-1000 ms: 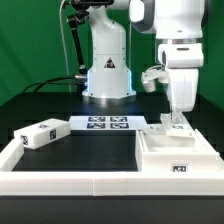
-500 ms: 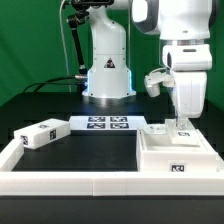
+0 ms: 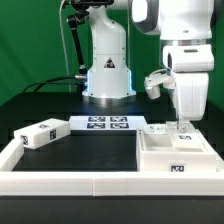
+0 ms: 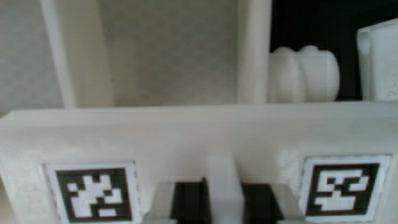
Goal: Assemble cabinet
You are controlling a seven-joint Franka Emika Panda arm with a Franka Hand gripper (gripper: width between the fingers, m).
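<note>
The cabinet body (image 3: pixel 176 154), a large white open box with tags, lies at the exterior view's right. My gripper (image 3: pixel 181 127) points straight down at its back edge. In the wrist view a separate tagged panel (image 4: pixel 196 135) fills the lower half of the frame. My gripper (image 4: pixel 215 200) has its two dark fingers (image 4: pixel 185 203) close together with a narrow white strip of that panel between them. A smaller white tagged block (image 3: pixel 40 133) lies apart at the exterior view's left.
The marker board (image 3: pixel 108 124) lies flat behind the middle of the table. A low white border rail (image 3: pixel 80 185) runs along the front and sides. The robot base (image 3: pixel 107 70) stands at the back. A white grooved round piece (image 4: pixel 302 70) shows beyond the panel.
My gripper has moved a little toward the exterior view's right along the cabinet body's back edge, then stayed. The cabinet body and the small block have not moved.
</note>
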